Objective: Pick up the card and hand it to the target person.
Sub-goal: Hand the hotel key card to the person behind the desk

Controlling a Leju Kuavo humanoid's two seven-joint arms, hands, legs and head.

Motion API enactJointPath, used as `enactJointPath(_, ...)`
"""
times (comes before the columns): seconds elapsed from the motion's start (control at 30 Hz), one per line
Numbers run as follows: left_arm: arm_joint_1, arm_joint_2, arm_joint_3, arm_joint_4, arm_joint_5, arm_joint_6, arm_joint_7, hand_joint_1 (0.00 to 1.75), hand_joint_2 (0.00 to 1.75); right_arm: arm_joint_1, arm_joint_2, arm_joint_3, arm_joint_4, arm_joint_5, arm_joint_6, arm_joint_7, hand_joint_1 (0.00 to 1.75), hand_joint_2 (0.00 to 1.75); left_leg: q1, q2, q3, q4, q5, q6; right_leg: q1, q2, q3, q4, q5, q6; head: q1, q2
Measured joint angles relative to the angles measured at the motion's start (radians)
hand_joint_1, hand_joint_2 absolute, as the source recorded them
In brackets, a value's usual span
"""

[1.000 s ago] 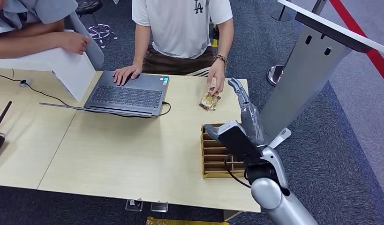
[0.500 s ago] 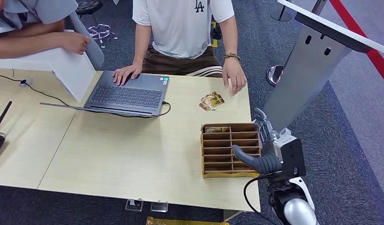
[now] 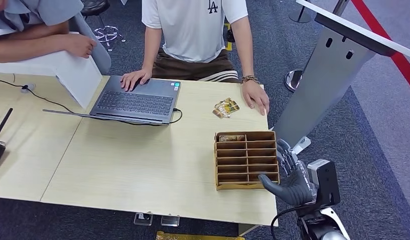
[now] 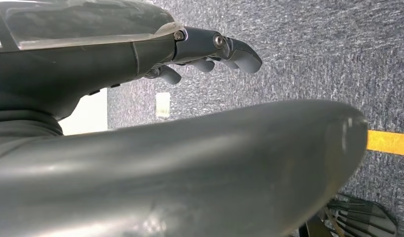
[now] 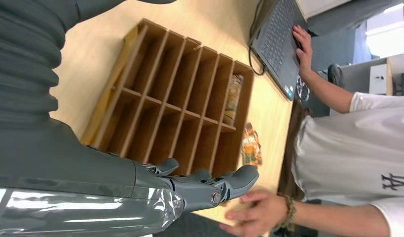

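Right now the right hand (image 3: 293,177) hung off the worktop's (image 3: 142,160) right edge, just beside the near right corner of the wooden divider tray (image 3: 246,160), fingers apart and holding nothing. Same in the right wrist view: right hand (image 5: 190,185) loose, fingers spread, nothing in it, with the tray (image 5: 175,106) below it. Cards (image 3: 226,107) lay flat on the worktop, past the tray's far side, between the tray and the seated person in the white shirt (image 3: 195,30). That person's hand (image 3: 256,96) rested on the worktop's far right corner, near the cards but apart from them. Their other hand (image 3: 135,78) sat on the laptop (image 3: 135,100). One more card (image 3: 231,138) lay in the tray's far left compartment; also seen in the right wrist view (image 5: 233,98). Left hand (image 4: 209,52) hung over grey carpet (image 4: 313,59), fingers slightly curled and apart, nothing held. A second person's hand (image 3: 80,45) rested on a white box (image 3: 72,75) at far left. A grey post (image 3: 325,80) stood on the floor right of the worktop.
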Motion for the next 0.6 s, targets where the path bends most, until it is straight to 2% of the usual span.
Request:
enactJointPath(0.37,-0.002,0.001,0.0,0.0,-0.002,0.003,0.003,0.0,0.0,0.037,-0.023,0.004,0.002,-0.17,0.052,-0.035,0.0,1.75,0.0,0.0,0.0,0.0,0.0,0.0,0.0,0.0,0.0,0.0,0.0,0.0,0.0,0.0)
enactJointPath(0.6,-0.002,0.001,0.0,0.0,-0.002,0.006,0.004,0.0,0.0,0.036,-0.03,0.012,0.007,-0.198,0.041,-0.054,0.0,1.75,0.0,0.0,0.0,0.0,0.0,0.0,0.0,0.0,0.0,0.0,0.0,0.0,0.0,0.0)
